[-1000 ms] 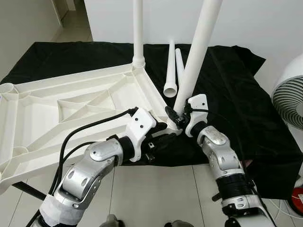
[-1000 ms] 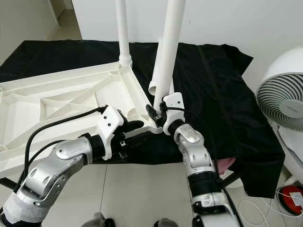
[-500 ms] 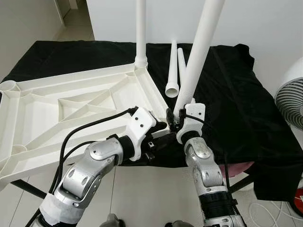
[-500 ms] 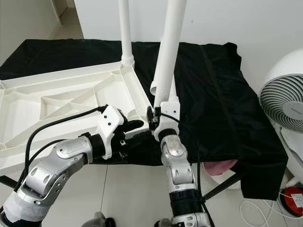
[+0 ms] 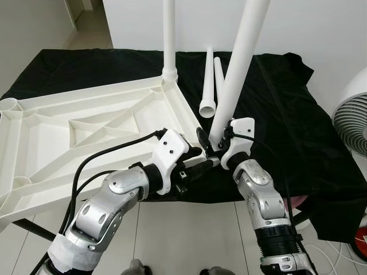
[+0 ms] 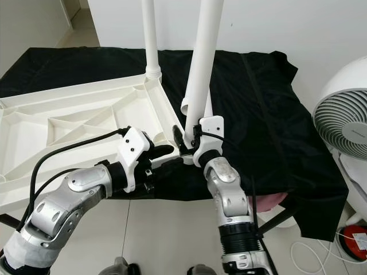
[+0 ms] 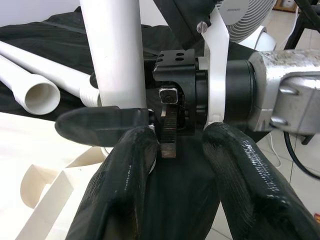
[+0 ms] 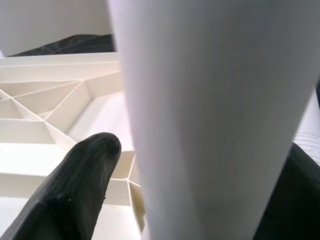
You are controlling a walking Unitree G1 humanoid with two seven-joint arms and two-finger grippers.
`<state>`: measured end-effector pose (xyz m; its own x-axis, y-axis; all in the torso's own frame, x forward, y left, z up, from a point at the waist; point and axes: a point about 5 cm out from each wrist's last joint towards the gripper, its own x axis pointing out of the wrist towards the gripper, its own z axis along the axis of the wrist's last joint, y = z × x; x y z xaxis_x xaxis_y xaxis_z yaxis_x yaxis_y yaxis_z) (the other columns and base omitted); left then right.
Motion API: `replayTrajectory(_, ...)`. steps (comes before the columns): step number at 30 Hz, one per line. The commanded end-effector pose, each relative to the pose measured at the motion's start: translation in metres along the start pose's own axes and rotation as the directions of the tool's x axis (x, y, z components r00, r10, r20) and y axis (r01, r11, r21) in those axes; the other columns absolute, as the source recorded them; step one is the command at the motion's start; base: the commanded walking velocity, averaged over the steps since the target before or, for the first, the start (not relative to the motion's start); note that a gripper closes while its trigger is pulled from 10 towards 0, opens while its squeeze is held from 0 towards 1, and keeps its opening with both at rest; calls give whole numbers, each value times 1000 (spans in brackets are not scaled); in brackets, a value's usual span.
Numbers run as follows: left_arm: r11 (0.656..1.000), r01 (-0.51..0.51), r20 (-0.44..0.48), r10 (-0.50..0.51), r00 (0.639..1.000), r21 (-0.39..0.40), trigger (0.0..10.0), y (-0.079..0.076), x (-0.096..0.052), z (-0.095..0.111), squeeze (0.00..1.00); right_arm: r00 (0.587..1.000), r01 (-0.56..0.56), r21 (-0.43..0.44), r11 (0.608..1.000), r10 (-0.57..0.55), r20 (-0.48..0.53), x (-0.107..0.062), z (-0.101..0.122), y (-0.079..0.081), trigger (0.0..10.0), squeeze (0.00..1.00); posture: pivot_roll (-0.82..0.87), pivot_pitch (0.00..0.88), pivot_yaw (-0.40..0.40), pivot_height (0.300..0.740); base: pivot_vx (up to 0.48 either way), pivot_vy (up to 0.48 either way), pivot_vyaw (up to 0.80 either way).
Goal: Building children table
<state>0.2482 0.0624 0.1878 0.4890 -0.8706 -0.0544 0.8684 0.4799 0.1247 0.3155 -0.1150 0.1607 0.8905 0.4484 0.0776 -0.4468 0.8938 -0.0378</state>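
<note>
— Upturned white plastic tabletop (image 5: 86, 132) with ribbed underside lies on the black cloth (image 5: 287, 114), its near right corner at the cloth's near edge. One white leg (image 5: 168, 40) stands in the far right corner.

— And my grippers?

— My right gripper (image 5: 213, 140) is open around the tilted white plastic leg tube (image 5: 238, 63) at that near corner. My left gripper (image 5: 200, 163) sits just beside it, fingers apart. Two loose white tubes (image 5: 209, 86) lie beyond; a white fan (image 6: 344, 120) stands right.
</note>
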Motion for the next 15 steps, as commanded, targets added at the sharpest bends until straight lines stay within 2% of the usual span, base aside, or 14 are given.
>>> replayTrajectory(1,1000,14,-13,-13,1000,5,10000,0,-1,-1,0,998,-62,-5,998,62,2,2,0,2,10000,0,-72,78,40,740,0,0,0)
replayTrajectory(3,1000,17,-11,-17,1000,4,10000,-1,-1,0,0,983,-183,-62,981,183,-14,2,0,-1,10000,0,-68,81,44,740,0,0,0)
replayTrajectory(6,1000,19,-10,-18,1000,2,10000,-1,-2,1,0,970,-244,-89,966,242,-24,3,0,-4,10000,0,-62,81,45,740,0,0,0)
replayTrajectory(15,1000,15,-8,-15,1000,1,10000,-1,-1,1,0,944,-328,-110,938,323,-68,8,-3,-14,10000,0,-60,84,45,740,0,0,0)
